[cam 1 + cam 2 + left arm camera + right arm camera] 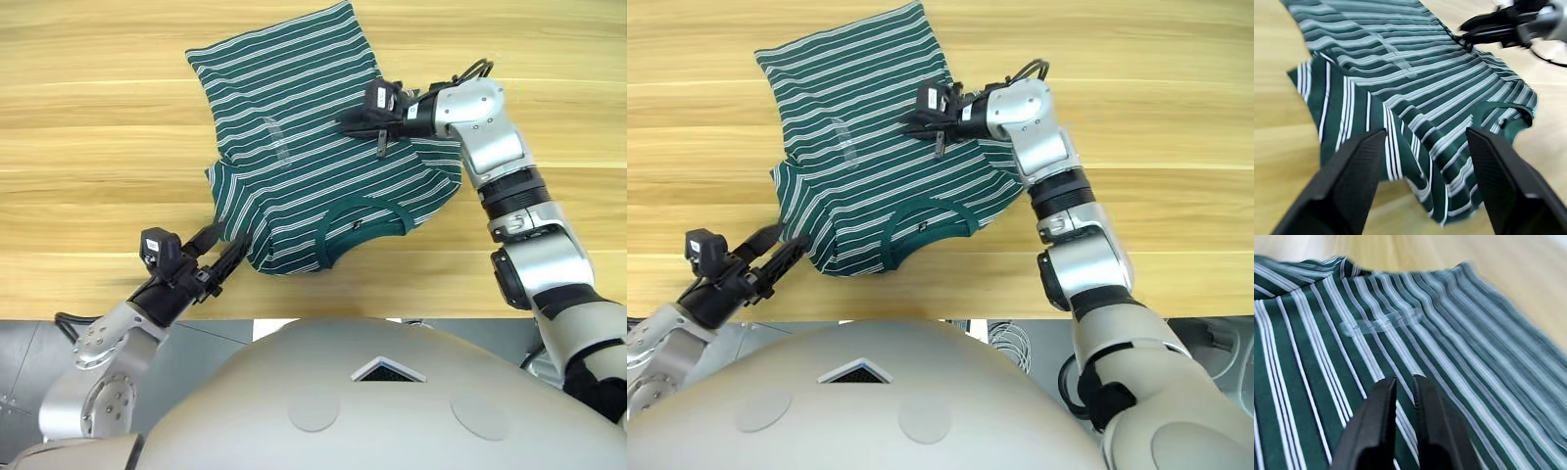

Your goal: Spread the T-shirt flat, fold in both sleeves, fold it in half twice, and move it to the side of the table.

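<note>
Striped T-shirt rumpled on table.
Left gripper part open at near edge; right gripper closed over fabric.

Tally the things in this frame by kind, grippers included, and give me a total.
T-shirt, dark green with white stripes: 1
Grippers: 2 (left gripper, open at the shirt's near edge; right gripper, shut, over the shirt)
Wooden table: 1
Total: 4
</note>
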Controlling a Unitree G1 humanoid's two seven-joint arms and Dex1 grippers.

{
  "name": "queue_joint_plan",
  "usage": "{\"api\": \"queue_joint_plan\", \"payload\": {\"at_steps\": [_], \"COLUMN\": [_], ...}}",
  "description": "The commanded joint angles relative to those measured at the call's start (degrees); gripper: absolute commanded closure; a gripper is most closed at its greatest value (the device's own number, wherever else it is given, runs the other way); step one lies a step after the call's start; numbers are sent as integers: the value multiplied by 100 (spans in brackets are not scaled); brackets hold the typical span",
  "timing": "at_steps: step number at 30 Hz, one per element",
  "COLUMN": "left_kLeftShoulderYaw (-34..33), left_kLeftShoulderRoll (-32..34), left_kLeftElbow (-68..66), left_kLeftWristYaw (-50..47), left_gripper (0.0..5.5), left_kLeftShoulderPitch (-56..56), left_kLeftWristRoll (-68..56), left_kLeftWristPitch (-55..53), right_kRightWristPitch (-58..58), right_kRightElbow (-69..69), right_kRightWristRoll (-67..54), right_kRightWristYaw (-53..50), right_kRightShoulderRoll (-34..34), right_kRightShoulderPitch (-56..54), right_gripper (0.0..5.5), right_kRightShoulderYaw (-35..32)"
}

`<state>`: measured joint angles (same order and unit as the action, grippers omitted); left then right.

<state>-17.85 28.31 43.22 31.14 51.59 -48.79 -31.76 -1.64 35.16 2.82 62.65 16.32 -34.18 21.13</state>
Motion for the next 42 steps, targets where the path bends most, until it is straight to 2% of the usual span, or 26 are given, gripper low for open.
{"api": "queue_joint_plan", "payload": {"at_steps": [1, 7, 9, 15, 18, 21, 27, 33, 38, 40, 42], "left_kLeftShoulderYaw": [-737, -1407, -1447, -803, -163, 189, 532, 527, -114, -833, -1255], "left_kLeftShoulderRoll": [338, 428, 439, 138, -150, -442, -554, -524, -502, -434, -455], "left_kLeftElbow": [-73, 244, 393, 456, 304, -57, -33, 138, 334, 495, 600], "left_kLeftWristYaw": [-14, -56, 5, 5, -254, -643, -811, -735, -617, -646, -660], "left_gripper": [259, 259, 259, 259, 259, 259, 259, 259, 259, 259, 259], "left_kLeftShoulderPitch": [164, -37, -20, 462, 437, 144, -94, 0, 36, -128, -90], "left_kLeftWristRoll": [-702, -1287, -1322, -705, -381, -115, 434, 494, 288, -56, -240], "left_kLeftWristPitch": [-492, -435, -422, -400, -441, -443, -204, -208, 83, 335, 489], "right_kRightWristPitch": [-95, -41, -97, -439, -644, -745, -378, 785, 1469, 1620, 1657], "right_kRightElbow": [411, 1153, 1453, 2199, 2341, 2307, 1425, -1160, -2476, -2632, -2654], "right_kRightWristRoll": [188, 455, 495, 552, 637, 634, 386, 42, -33, -22, 32], "right_kRightWristYaw": [-137, -704, -979, -2098, -2333, -2285, -2140, -2096, -2351, -2411, -2484], "right_kRightShoulderRoll": [-187, -407, -515, -667, -581, -535, -332, -453, -745, -831, -891], "right_kRightShoulderPitch": [-137, -16, -55, -397, -396, -332, 444, 2163, 2833, 2787, 2646], "right_gripper": [547, 547, 547, 547, 547, 547, 547, 547, 547, 547, 547], "right_kRightShoulderYaw": [120, 164, 144, -110, -175, -198, -384, -165, 214, 302, 358]}}
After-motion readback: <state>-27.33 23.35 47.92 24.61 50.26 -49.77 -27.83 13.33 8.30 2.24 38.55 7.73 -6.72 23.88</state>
